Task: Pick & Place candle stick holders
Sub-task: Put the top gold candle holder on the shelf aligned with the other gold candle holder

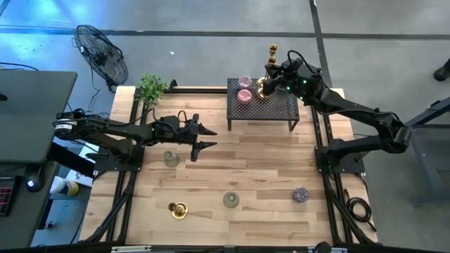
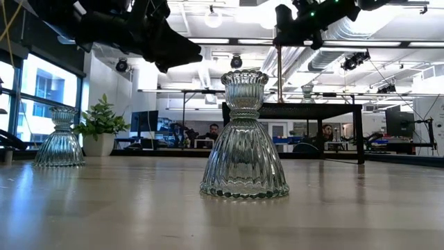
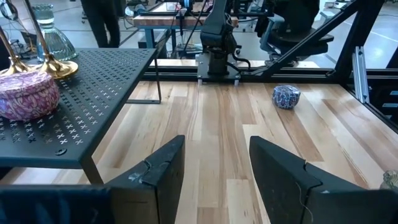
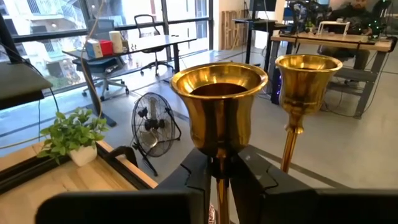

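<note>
Two tall brass sticks stand upright at the middle of the far part of the black mesh rack (image 1: 260, 107). My right gripper (image 1: 271, 76) is shut on one stick (image 4: 219, 106); the other stick (image 4: 307, 74) stands just beside it. Two pink cups (image 1: 244, 89) sit on the rack's left part, and one also shows in the left wrist view (image 3: 25, 93). My left gripper (image 1: 204, 138) is open and empty above the table, left of the rack. On the table stand two clear glass cups (image 1: 171, 159) (image 1: 230, 200), a short gold holder (image 1: 177, 209) and a purple one (image 1: 301, 195). My right gripper pinches the brass stick's thin stem (image 4: 219, 169) between its two fingers, just below the stick's cup. The stick stands upright in the hold. Whether its foot rests on the rack I cannot tell.
A small potted plant (image 1: 150, 88) stands at the table's far left corner. A further clear glass cup (image 3: 50, 34) sits on the rack to the right of the brass feet (image 3: 59, 67). Bare wood lies between the rack and the near-side holders. People sit in the room beyond.
</note>
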Controlling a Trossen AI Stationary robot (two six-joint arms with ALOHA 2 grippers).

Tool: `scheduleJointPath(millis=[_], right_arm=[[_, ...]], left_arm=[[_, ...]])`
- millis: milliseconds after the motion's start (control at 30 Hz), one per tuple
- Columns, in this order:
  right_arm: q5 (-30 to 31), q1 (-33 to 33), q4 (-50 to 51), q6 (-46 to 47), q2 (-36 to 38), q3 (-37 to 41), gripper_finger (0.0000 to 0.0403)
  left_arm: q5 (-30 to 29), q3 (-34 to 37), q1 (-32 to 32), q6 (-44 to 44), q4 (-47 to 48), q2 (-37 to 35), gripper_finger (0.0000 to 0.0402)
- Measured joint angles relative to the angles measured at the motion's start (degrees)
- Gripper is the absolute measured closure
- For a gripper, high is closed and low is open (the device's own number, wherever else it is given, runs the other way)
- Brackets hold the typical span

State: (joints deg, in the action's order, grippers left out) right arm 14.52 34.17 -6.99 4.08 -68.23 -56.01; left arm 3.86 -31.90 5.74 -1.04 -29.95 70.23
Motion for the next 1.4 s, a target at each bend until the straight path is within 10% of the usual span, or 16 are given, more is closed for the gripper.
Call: scheduleJointPath(millis=[1400], right_arm=[[-3.16, 2.93, -1.02, 1.78, -2.16, 0.0, 0.0346]], left_arm=[[-0.48, -0.02, 0.0, 0.0, 0.07, 0.03, 0.0228]])
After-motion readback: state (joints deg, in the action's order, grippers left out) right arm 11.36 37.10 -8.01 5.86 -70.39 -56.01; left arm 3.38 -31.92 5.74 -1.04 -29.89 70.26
